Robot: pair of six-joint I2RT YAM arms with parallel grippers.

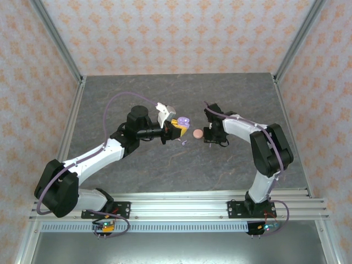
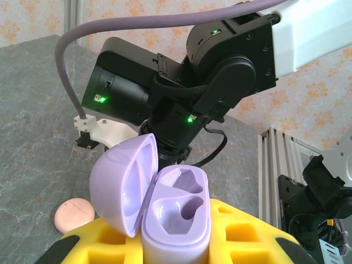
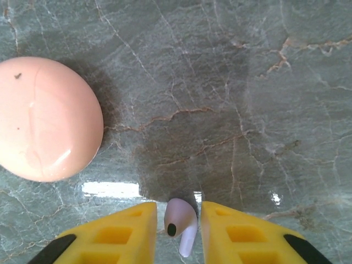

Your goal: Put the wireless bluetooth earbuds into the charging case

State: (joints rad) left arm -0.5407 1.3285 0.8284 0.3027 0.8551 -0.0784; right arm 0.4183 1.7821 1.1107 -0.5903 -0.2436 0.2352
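Observation:
My left gripper (image 1: 177,128) is shut on the base of a lilac charging case (image 2: 176,220), held upright above the table. Its lid (image 2: 118,187) hangs open to the left and both sockets are empty. The right gripper (image 3: 179,213) hangs low over the table, and between its yellow fingers (image 3: 124,231) sits a lilac earbud (image 3: 181,219), head up and stem down. Thin gaps show on both sides of the bud, so the jaws stand narrowly open around it. A second lilac earbud (image 1: 185,142) lies on the table below the held case.
A closed pink round case (image 1: 197,133) lies on the grey marbled table between the two grippers, just left of the right gripper (image 1: 210,135). It shows as a pink dome (image 3: 47,118) in the right wrist view. Metal frame rails and patterned walls bound the table.

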